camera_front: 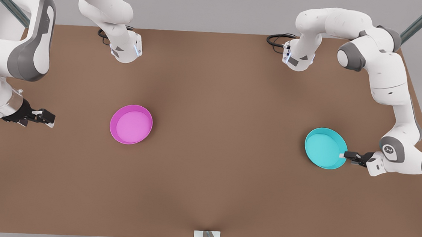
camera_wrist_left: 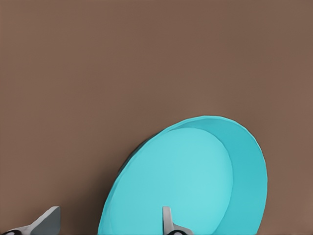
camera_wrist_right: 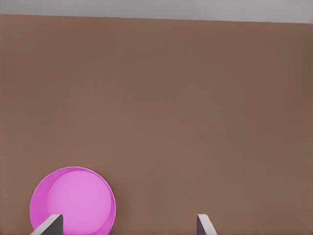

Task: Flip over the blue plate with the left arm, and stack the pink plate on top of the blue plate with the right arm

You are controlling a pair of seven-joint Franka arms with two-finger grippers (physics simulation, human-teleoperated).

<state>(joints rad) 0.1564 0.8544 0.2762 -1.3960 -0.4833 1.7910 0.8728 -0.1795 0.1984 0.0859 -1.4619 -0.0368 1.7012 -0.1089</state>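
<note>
The blue plate [camera_front: 323,147] lies rim up on the brown table at the front view's right. My left gripper [camera_front: 345,155] reaches in low from that side. In the left wrist view the blue plate [camera_wrist_left: 195,181] is close up and the left gripper [camera_wrist_left: 108,223] is open, straddling the rim with one fingertip [camera_wrist_left: 168,223] inside the dish and the other outside. The pink plate [camera_front: 131,124] lies rim up toward the front view's left. My right gripper [camera_front: 47,117] waits open, well to its left. In the right wrist view the right gripper [camera_wrist_right: 128,225] is apart from the pink plate [camera_wrist_right: 73,200].
The two plates lie far apart on the brown table [camera_front: 219,108]. Both arm bases with black cables [camera_front: 277,39] stand along the back edge. A small white bracket [camera_front: 207,235] sits at the middle of the front edge.
</note>
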